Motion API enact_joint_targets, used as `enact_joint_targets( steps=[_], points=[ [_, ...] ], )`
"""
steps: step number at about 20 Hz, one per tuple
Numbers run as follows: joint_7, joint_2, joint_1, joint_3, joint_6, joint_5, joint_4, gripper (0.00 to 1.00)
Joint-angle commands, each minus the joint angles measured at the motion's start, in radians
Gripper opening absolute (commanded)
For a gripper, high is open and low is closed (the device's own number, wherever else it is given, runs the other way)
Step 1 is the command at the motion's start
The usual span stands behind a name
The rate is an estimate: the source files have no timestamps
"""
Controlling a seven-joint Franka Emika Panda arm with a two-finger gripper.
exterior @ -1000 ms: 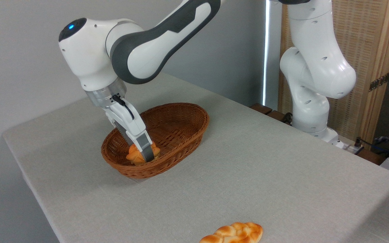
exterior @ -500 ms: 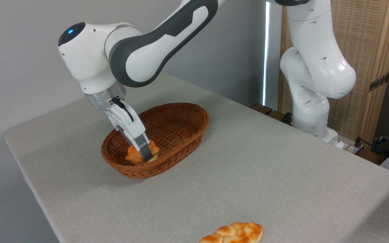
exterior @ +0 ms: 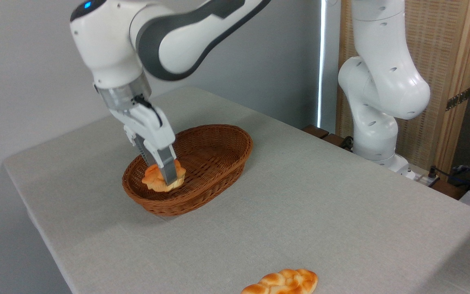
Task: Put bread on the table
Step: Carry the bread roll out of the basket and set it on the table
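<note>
Claw (exterior: pixel 165 179) clamps bread (exterior: pixel 153 181), seemingly above basket (exterior: pixel 218 163) floor, inside rim.

golden-orange bread (exterior: pixel 157 182), brown wicker basket (exterior: pixel 214 163)

The basket (exterior: pixel 202 171) sits on the table (exterior: pixel 320 212), left of centre. The bread (exterior: pixel 157 181) is within its near-left end. The braided loaf (exterior: pixel 282 282) lies at the table's front edge.
</note>
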Motion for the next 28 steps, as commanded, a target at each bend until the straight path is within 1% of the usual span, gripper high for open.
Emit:
enact_joint_targets(
  steps=[1,3,4,5,6,7,8,9,10,11,12,13,14,16,19,22,26,28],
  points=[
    [-0.012,-0.082,0.0,0.043,-0.059,0.011,-0.01,0.59],
    [-0.006,-0.119,-0.002,0.101,-0.083,0.01,-0.01,0.59],
    [-0.005,-0.136,-0.002,0.12,-0.093,0.01,-0.01,0.59],
    [-0.008,-0.144,-0.002,0.137,-0.097,0.011,-0.01,0.59],
    [-0.003,-0.146,-0.002,0.167,-0.097,0.013,-0.012,0.59],
    [0.012,-0.143,0.0,0.187,-0.097,0.025,-0.012,0.59],
    [0.041,-0.139,0.0,0.216,-0.097,0.06,-0.013,0.59],
    [0.076,-0.136,0.0,0.236,-0.097,0.082,-0.019,0.6],
    [0.11,-0.13,0.0,0.249,-0.094,0.091,-0.026,0.62],
    [0.127,-0.118,0.0,0.267,-0.088,0.094,-0.026,0.67],
    [0.132,-0.101,0.0,0.287,-0.087,0.096,-0.026,0.74],
    [0.132,-0.077,0.0,0.317,-0.088,0.096,-0.026,0.99],
    [0.133,-0.064,0.0,0.331,-0.088,0.096,-0.026,1.0],
    [0.162,-0.034,0.001,0.335,-0.09,0.096,-0.042,1.0],
    [0.163,-0.032,0.003,0.338,-0.093,0.096,-0.085,1.0],
    [0.161,-0.032,0.001,0.35,-0.093,0.097,-0.085,1.0],
    [0.163,-0.046,-0.002,0.347,-0.09,0.099,-0.069,1.0],
    [0.164,-0.075,-0.002,0.339,-0.091,0.097,-0.012,1.0]
  ],
)
